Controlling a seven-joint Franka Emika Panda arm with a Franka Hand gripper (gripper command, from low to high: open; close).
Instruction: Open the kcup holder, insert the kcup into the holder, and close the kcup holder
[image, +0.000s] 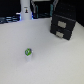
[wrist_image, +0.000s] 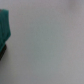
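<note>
The black boxy kcup holder (image: 63, 23) with stepped front panels sits shut at the far right of the pale surface (image: 55, 60); the tiny whitish green-topped kcup (image: 28, 52) stands well apart. Approach the lid squarely first. The hand is open and empty.

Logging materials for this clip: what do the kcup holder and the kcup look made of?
The kcup holder: probably matte black plastic, with flat stepped panels and no glare. The kcup: seemingly whitish plastic with a green, possibly foil top; too blurred to be sure.
</note>
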